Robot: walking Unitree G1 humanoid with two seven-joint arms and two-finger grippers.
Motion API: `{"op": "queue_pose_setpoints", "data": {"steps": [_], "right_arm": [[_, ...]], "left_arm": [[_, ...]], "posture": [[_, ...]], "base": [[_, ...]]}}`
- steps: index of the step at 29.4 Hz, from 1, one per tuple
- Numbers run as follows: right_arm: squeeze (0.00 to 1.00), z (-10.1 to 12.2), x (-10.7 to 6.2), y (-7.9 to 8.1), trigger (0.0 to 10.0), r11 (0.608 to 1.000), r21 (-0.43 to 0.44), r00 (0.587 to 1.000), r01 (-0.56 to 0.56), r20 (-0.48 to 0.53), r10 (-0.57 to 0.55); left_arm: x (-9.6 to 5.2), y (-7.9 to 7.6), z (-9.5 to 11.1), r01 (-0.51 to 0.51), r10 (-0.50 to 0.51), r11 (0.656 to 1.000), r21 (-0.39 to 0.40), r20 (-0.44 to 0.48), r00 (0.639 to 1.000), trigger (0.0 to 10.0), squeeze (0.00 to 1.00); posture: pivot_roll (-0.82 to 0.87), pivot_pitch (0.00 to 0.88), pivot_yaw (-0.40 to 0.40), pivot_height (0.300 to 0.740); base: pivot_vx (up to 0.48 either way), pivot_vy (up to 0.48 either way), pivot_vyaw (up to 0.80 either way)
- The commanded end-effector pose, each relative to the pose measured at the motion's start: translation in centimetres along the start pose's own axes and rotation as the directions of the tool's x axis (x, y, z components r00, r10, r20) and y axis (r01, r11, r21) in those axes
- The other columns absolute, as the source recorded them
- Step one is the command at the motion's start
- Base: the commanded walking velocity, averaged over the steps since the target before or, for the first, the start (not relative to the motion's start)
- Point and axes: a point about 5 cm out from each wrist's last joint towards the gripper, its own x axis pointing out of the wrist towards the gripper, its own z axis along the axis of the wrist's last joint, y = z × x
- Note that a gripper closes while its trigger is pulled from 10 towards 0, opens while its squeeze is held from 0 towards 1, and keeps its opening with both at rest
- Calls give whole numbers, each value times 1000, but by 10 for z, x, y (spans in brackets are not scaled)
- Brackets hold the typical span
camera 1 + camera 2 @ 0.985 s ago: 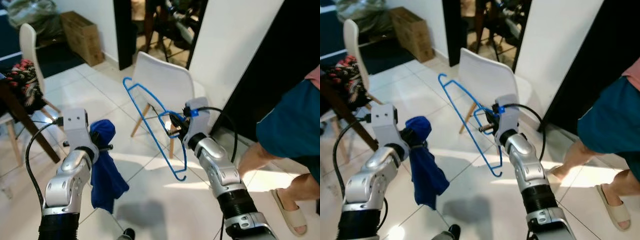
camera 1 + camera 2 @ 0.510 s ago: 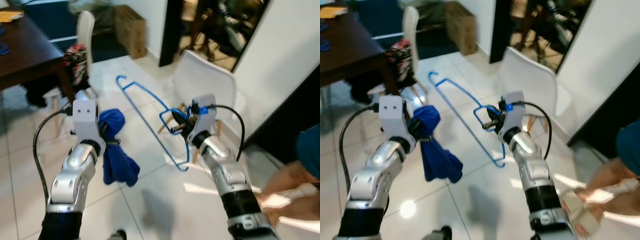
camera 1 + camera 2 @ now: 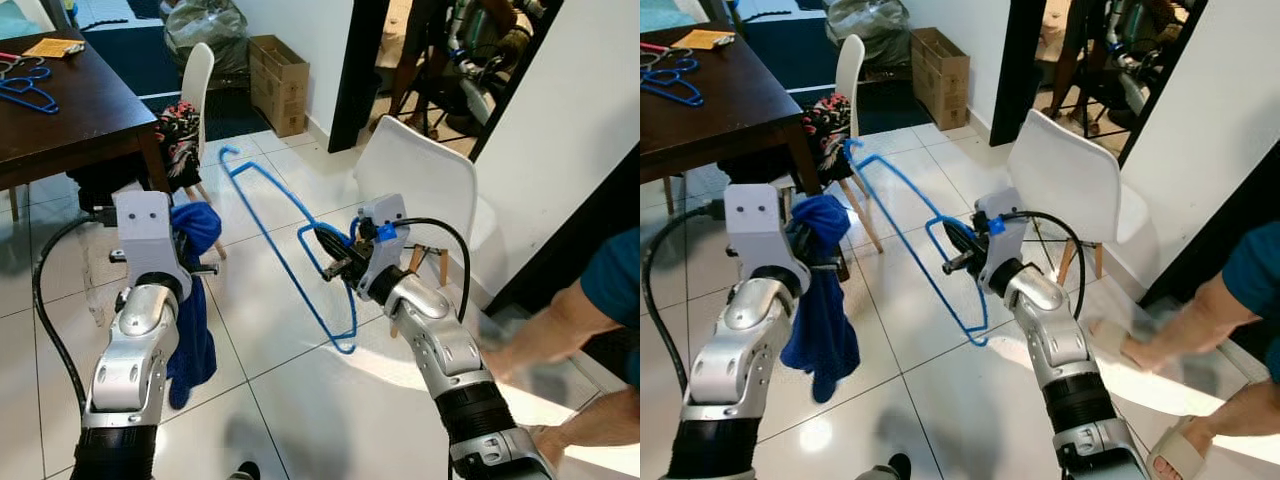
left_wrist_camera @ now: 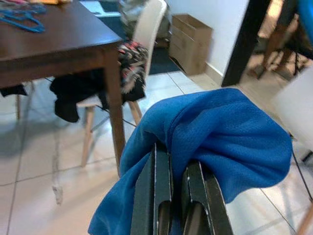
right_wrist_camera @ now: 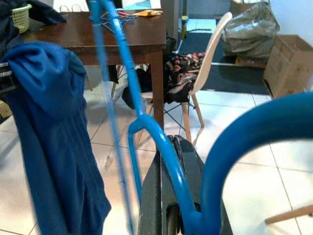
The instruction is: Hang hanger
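Note:
A blue wire hanger (image 3: 345, 346) is tilted in the air in front of me. One of its ends points up toward the far left. My right gripper (image 3: 335, 258) is shut on the loop near its middle, and the right wrist view has that thick blue wire (image 5: 244, 127) wrapped over the black fingers (image 5: 168, 176). A blue cloth (image 3: 190, 330) droops toward the tiled floor from my left gripper (image 3: 196, 263), at chest height on the left. In the left wrist view the cloth (image 4: 215, 137) is draped over the two closed fingers (image 4: 156, 196).
A dark wooden table (image 3: 70, 115) with blue hangers (image 3: 25, 90) on it stands at the left. Behind it is a white chair (image 3: 197, 85) with a patterned garment (image 3: 180, 140). Another white chair (image 3: 425, 190) stands behind the hanger. A person (image 3: 610, 290) stands at the right, and a cardboard box (image 3: 280, 70) is by the doorway.
The camera has swung left, bringing the dark table into view. Both grippers keep their hold on the hanger and the cloth. The person's legs have shifted at the right.

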Motion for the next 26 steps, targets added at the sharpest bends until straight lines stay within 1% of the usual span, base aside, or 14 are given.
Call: {"op": "queue_pose_setpoints", "data": {"steps": [1,3,5,6,7,13,16,20,22,24,26], "right_arm": [[0,8,5,-3,10000,1000,-4,999,18,31,-18],[0,8,5,-3,10000,1000,-4,999,18,31,-18],[0,10,8,-8,10000,998,35,998,58,34,-59],[0,10,8,-8,10000,998,35,998,58,34,-59],[0,10,9,-9,10000,997,37,997,70,29,-71],[0,8,9,-13,10000,996,18,996,88,8,-88],[0,6,8,-15,10000,994,13,994,105,-3,-105],[0,4,8,-13,10000,995,6,995,104,-2,-104],[0,3,8,-12,10000,995,18,995,97,2,-97],[0,4,8,-11,10000,994,56,995,95,17,-96],[0,4,8,-11,10000,994,60,995,96,19,-97]], "left_arm": [[6,5,36,-34,28,999,34,169,985,10000,0],[6,5,36,-34,28,999,34,169,985,10000,0],[7,13,51,-84,76,996,25,224,972,10000,0],[7,13,51,-84,76,996,25,224,972,10000,0],[7,16,54,-106,98,994,22,235,967,10000,0],[8,20,55,-128,118,991,28,241,963,10000,0],[8,20,55,-129,118,991,32,239,964,10000,0],[10,21,61,-133,121,991,34,243,962,10000,0],[11,21,64,-133,121,990,35,246,962,10000,0],[13,22,69,-133,121,991,33,256,959,10000,0],[13,23,70,-134,122,990,31,259,958,10000,0]], "posture": [[37,137,-102,740],[37,137,-102,740],[35,142,-103,740],[35,142,-103,740],[36,148,-103,740],[37,152,-102,740],[35,164,-102,740],[36,167,-100,740],[36,171,-99,740],[41,177,-97,740],[41,177,-97,740]], "base": [[300,0,0],[300,0,0],[339,0,0],[352,0,0],[356,0,0],[361,0,0],[380,0,800],[408,0,800],[424,0,0],[429,0,0],[435,0,0]]}}
